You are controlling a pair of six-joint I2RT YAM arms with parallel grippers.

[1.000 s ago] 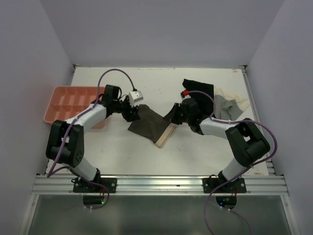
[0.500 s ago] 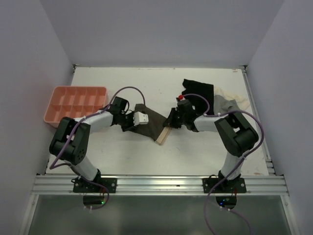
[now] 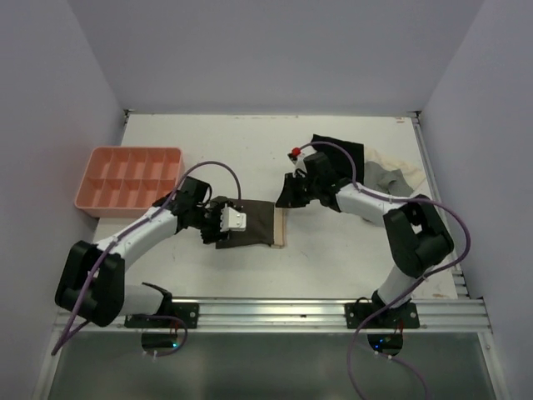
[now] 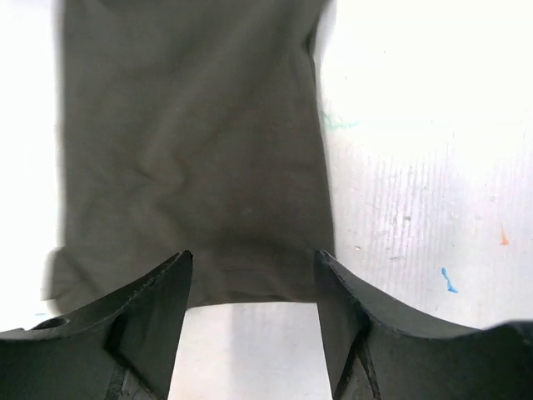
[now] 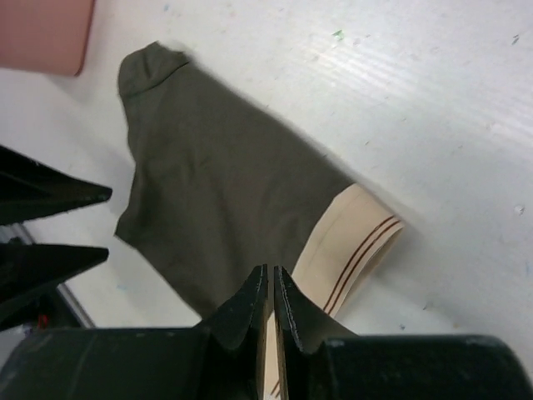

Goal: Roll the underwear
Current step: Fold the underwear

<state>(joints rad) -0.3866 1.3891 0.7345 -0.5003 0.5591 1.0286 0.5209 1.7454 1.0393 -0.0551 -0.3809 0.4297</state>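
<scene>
The underwear [image 3: 254,223] lies spread flat on the table [image 3: 233,150] between the two arms in the top view, its pale waistband [image 3: 279,225] on the right; no roll has been started, so the whole rolling seems left to do. The left gripper [image 3: 218,225] sits at its left edge and the right gripper [image 3: 286,193] just above the waistband corner. No writing can be read here.

In the left wrist view the left gripper [image 4: 250,308] is spread wide, its fingers [image 4: 158,308] straddling the near hem of the underwear [image 4: 191,150], grasping nothing.

In the right wrist view the right gripper [image 5: 268,283] is clenched with nothing seen between its fingers, over the underwear [image 5: 216,192]. The waistband [image 5: 354,242] bears two thin dark stripes, no brand.
</scene>
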